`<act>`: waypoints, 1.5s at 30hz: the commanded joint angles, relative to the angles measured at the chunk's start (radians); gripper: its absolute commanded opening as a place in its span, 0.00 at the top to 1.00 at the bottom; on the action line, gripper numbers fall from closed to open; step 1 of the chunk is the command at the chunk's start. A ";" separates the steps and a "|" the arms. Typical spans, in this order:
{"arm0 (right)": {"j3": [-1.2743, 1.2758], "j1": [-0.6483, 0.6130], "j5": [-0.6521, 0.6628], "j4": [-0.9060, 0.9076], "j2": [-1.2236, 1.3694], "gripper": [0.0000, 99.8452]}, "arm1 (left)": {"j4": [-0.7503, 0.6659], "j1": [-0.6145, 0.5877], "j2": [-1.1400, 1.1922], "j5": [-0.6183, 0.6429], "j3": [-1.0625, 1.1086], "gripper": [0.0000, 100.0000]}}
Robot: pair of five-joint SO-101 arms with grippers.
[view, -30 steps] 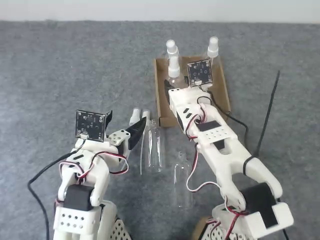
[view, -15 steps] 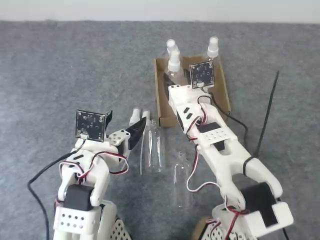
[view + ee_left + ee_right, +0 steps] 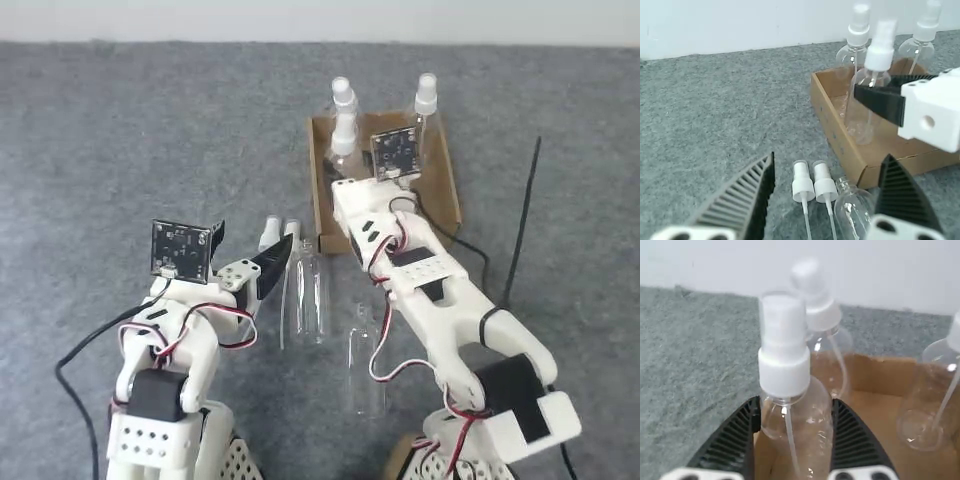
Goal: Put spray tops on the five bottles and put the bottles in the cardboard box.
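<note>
the right gripper [image 3: 795, 422], its jaws clamped on the shoulder of a clear plastic bottle with a white spray top [image 3: 790, 390], has shifted slightly sideways over the last second. the bottle stays inside the brown cardboard box [image 3: 440, 195], close to the wall on the left arm's side, so i judge this third bottle is about ready to set down. it stands upright, long axis vertical, spray top uppermost. the left gripper [image 3: 830, 159] hangs wide open above two loose white spray tops [image 3: 801, 182].

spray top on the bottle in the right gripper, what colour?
White. The spray top on the clear bottle shows best in the right wrist view.
</note>
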 commanded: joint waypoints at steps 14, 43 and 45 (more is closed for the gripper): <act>0.005 -0.010 -0.008 0.012 -0.013 0.99 | -0.028 -0.003 -0.012 0.002 -0.005 0.69; 0.015 -0.015 -0.006 0.010 -0.010 0.88 | -0.028 -0.003 -0.012 0.002 -0.005 0.69; 0.023 -0.016 -0.006 0.008 -0.010 0.85 | -0.028 -0.003 -0.012 0.002 -0.005 0.69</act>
